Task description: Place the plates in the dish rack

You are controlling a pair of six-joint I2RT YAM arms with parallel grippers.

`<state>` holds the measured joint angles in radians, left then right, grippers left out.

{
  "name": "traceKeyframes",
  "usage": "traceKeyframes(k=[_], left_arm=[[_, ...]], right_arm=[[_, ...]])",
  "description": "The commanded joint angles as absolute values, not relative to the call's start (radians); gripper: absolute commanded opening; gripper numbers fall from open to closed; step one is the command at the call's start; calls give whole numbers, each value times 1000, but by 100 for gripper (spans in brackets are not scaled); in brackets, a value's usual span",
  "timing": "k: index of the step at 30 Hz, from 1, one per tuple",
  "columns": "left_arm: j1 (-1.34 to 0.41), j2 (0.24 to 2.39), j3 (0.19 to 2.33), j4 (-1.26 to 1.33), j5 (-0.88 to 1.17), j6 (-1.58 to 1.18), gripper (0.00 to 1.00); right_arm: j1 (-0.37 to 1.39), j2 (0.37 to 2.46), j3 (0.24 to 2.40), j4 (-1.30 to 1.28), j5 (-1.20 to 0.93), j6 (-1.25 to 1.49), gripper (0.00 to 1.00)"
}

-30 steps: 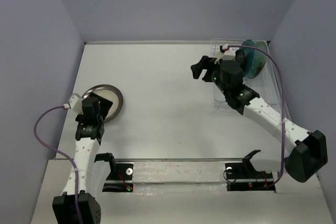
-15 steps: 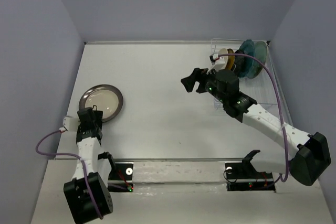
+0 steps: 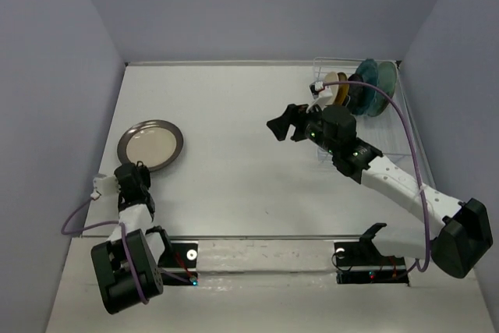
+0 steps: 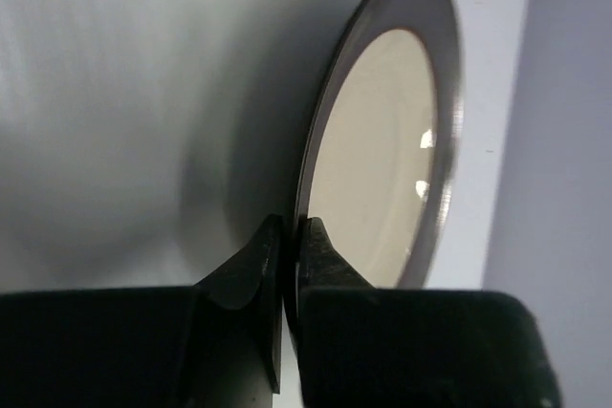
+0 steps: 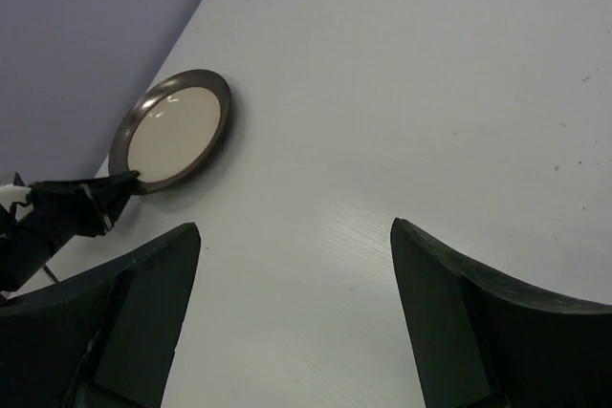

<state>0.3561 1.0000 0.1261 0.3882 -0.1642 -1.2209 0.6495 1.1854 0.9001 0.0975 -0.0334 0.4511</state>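
A grey-rimmed beige plate point(image 3: 150, 144) lies tilted at the table's left side; the right wrist view shows it too point(image 5: 172, 129). My left gripper point(image 3: 135, 171) sits at the plate's near edge, shut on the rim point(image 4: 304, 205), one finger below it and one above. My right gripper point(image 3: 285, 123) hovers open and empty above the middle of the table, left of the dish rack point(image 3: 402, 135). Several plates stand upright at the rack's far end, among them a dark teal one point(image 3: 380, 83), an amber one point(image 3: 348, 93) and a cream one point(image 3: 333, 83).
The purple walls close in on the left, back and right. The left arm's cable point(image 3: 78, 220) loops beside its base at the near left. The right arm's purple cable point(image 3: 405, 126) arcs over the rack.
The left arm has drawn back toward its base and its gripper has gone from open to shut on the plate's near rim. The right gripper has moved left, away from the rack.
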Motion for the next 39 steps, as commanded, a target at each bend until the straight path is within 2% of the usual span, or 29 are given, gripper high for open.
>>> traceKeyframes(k=[1,4,7,10,14,22,25,33,34,35,37,38,39], left_arm=[[360,968,124,471,-146,-1096,5],[360,910,141,471,-82,-1034,5],[360,773,159,471,88,-996,6],[360,668,218,443,198,-960,6],[359,600,259,437,455,-942,6],[336,604,253,595,832,-1006,6],[315,643,262,643,894,-1034,6],[89,751,405,689,977,-1000,6],[68,764,426,689,980,-1000,6],[37,787,433,689,988,-1000,6],[26,807,442,687,991,-1014,6],[23,813,442,678,989,-1012,6],[20,824,445,664,986,-993,17]], right_arm=[[655,1175,907,129,-81,480,86],[655,1210,922,137,-136,506,86],[655,1297,956,143,-228,526,87],[664,1357,997,144,-311,551,91],[675,1446,1057,162,-394,575,96],[675,1600,1140,175,-474,580,100],[675,1614,1141,173,-476,580,100],[675,1580,1094,143,-459,571,97],[675,1572,1083,144,-475,569,93],[675,1551,1074,158,-513,572,74],[675,1522,1022,202,-555,612,42],[675,1505,1003,248,-581,629,12],[675,1468,980,252,-577,641,7]])
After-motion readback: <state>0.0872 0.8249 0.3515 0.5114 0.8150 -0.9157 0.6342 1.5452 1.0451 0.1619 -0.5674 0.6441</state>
